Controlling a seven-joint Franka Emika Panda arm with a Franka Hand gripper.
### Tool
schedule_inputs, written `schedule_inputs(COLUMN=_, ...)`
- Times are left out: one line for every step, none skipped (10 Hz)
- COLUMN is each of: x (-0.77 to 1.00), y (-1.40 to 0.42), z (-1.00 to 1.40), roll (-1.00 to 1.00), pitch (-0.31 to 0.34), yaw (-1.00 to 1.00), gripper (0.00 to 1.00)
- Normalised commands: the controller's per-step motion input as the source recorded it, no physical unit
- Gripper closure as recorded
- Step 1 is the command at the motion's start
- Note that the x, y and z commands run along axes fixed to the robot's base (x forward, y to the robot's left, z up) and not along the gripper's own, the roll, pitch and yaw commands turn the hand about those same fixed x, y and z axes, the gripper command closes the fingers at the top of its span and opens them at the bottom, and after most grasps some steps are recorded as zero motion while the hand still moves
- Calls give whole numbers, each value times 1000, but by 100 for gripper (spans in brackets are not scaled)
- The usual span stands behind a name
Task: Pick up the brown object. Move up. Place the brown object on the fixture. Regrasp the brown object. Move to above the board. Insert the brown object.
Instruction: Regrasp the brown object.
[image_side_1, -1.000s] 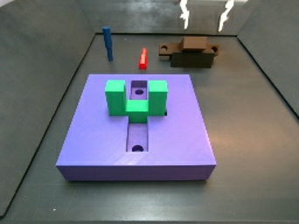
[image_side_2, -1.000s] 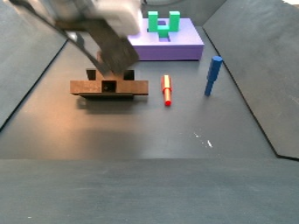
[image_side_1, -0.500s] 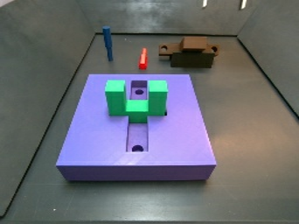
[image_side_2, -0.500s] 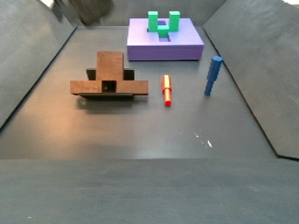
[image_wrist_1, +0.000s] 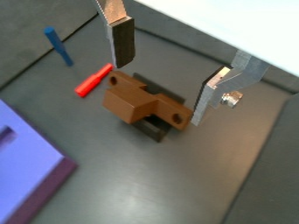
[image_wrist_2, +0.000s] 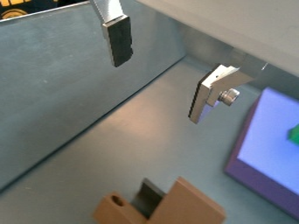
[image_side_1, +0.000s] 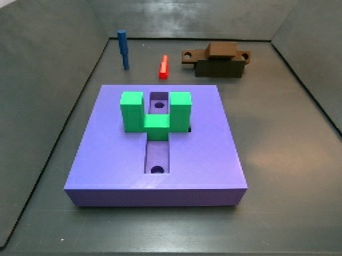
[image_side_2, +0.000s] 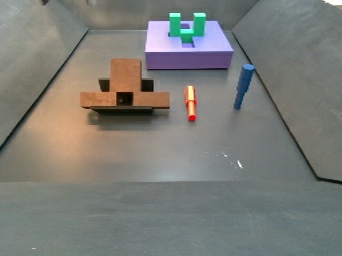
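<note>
The brown object (image_wrist_1: 140, 101), a stepped mid-brown bar with round holes near its ends, rests across the dark fixture (image_wrist_1: 153, 132). Both side views show the brown object (image_side_1: 215, 52) (image_side_2: 126, 84) sitting on the fixture (image_side_1: 222, 69) (image_side_2: 123, 112). My gripper (image_wrist_1: 162, 87) hangs open well above the bar with nothing between its fingers (image_wrist_1: 121, 39). In a wrist view the gripper (image_wrist_2: 158, 87) stands wide apart over bare floor, the brown object (image_wrist_2: 181, 206) below it. The purple board (image_side_1: 181, 150) (image_side_2: 187, 50) carries a green U-shaped block (image_side_1: 154, 111). The gripper is outside both side views.
A small red bar (image_side_1: 163, 67) (image_side_2: 190, 102) lies beside the fixture. A blue post (image_side_1: 123, 49) (image_side_2: 245, 86) stands upright near it. Grey walls (image_side_1: 301, 70) enclose the floor.
The arm has risen out of both side views, leaving the brown object resting on the fixture. The object and the other pieces have not moved.
</note>
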Motion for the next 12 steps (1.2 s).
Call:
schedule_inputs(x=289, y=-263, z=37, roll=1000, pitch=-20, yaw=0, gripper=0)
schedule_inputs(x=286, y=-329, z=0, roll=1000, pitch=0, yaw=0, gripper=0)
schedule_inputs(x=329, y=-357, z=0, roll=1000, pitch=0, yaw=0, gripper=0)
schedule_inputs(x=366, y=-329, z=0, roll=1000, pitch=0, yaw=0, gripper=0)
schedule_inputs(x=389, y=-314, z=0, roll=1000, pitch=0, yaw=0, gripper=0)
schedule_inputs(x=457, y=-337, z=-86, roll=1000, pitch=86, yaw=0, gripper=0)
schedule_inputs(x=540, y=-294, z=-103, roll=1000, pitch=180, yaw=0, gripper=0)
schedule_inputs(x=491, y=-203, z=-189, roll=1000, pitch=234, yaw=0, gripper=0)
schedule_inputs(x=466, y=-154, z=-277, roll=931, pitch=243, yaw=0, gripper=0)
schedule_inputs(x=460, y=-166, z=-306, roll=849, pitch=194, yaw=80, gripper=0)
schedule_inputs(x=406, y=-94, z=-320, roll=866, pitch=186, yaw=140, gripper=0)
schedule_inputs(x=189, y=0, z=-291, roll=643, pitch=151, yaw=197, gripper=0)
